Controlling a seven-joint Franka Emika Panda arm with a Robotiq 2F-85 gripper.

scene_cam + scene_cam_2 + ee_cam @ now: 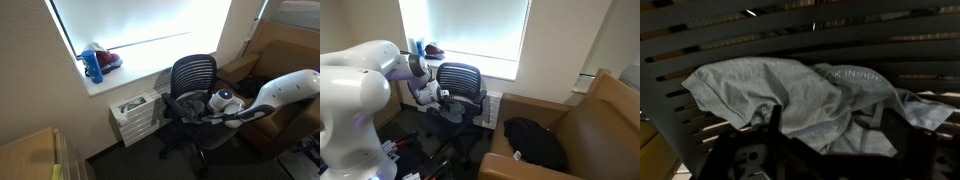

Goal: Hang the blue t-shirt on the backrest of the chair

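The black mesh office chair [192, 75] stands under the window and shows in both exterior views [462, 78]. The t-shirt [790, 95] looks grey-blue and lies crumpled on the chair's slatted surface [730, 30]. In an exterior view it shows as a dark heap on the seat [186, 106]. My gripper [830, 128] hangs just over the shirt, its two dark fingers wide apart with folds of cloth between them. It is at the chair's seat in both exterior views [216, 104] [442, 97]. Whether the fingertips touch the cloth is unclear.
A blue bottle [93, 66] and a red object [110, 60] sit on the window sill. A white radiator [136, 112] stands beside the chair. A brown armchair [585, 125] holds a dark garment [535, 142]. Cables lie on the floor.
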